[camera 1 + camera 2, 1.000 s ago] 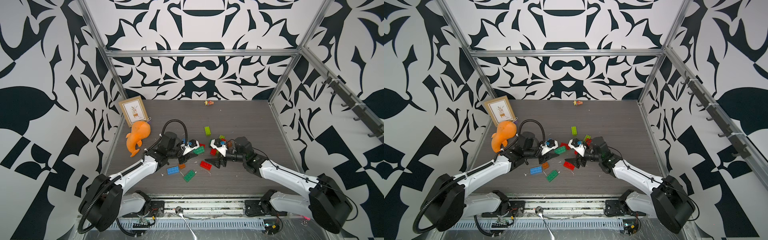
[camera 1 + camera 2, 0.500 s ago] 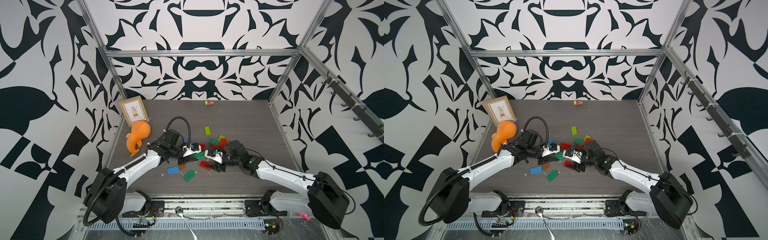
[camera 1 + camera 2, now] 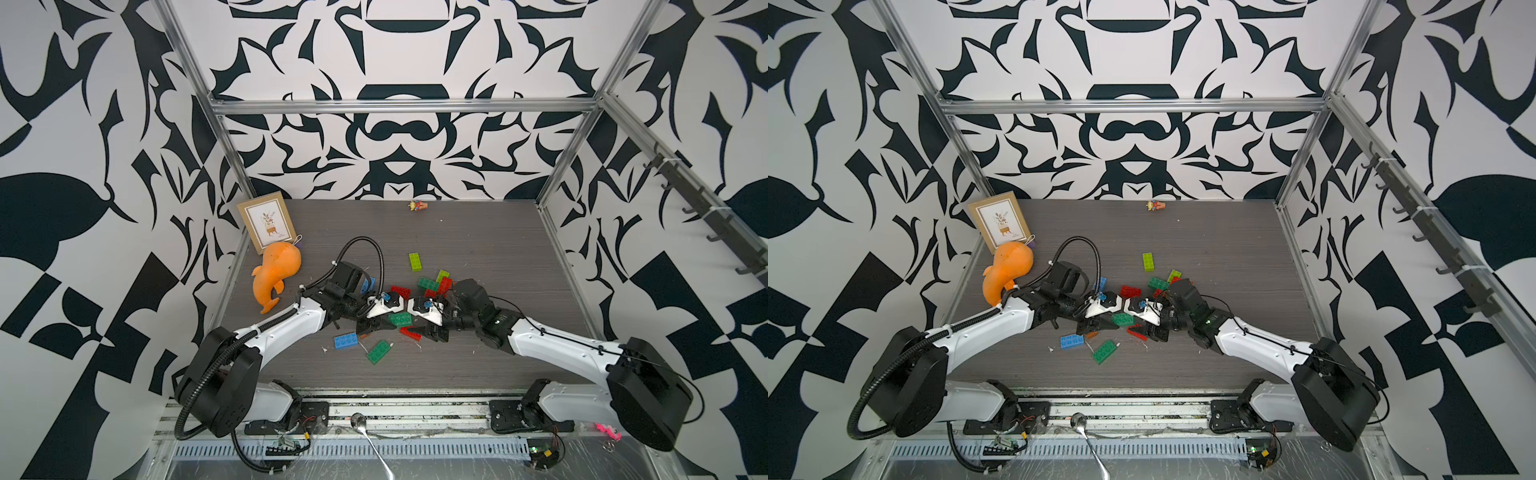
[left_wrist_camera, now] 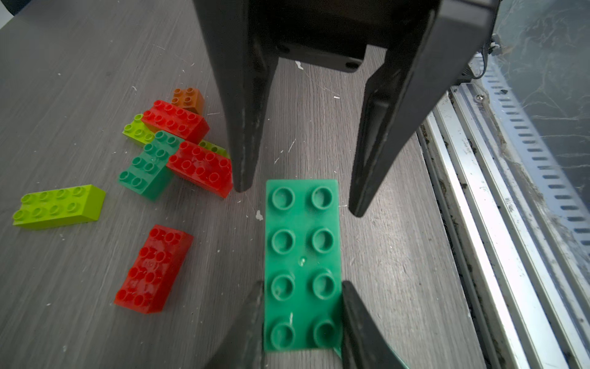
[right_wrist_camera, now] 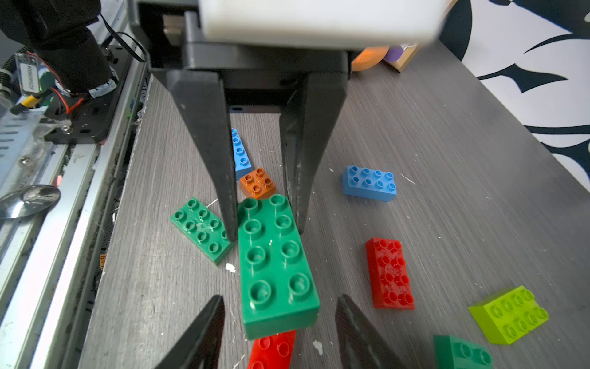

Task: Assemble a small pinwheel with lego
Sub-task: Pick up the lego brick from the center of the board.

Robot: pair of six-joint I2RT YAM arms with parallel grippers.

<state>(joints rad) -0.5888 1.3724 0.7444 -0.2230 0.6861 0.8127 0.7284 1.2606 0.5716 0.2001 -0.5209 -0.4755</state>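
Between the two grippers, toward the 6 o'clock edge of the table, a dark green brick is held flat with its studs up. The left gripper pinches its 9 o'clock end, fingers tight on both long sides. The right gripper straddles the 3 o'clock end, jaws partly apart, with a gap on each side. In a top view a blue brick lies at 8 o'clock from it and a lime brick at 12.

Glossy plastic green brick; matt woodgrain tabletop, perhaps laminate.

loose bricks crowding centre, far table clear
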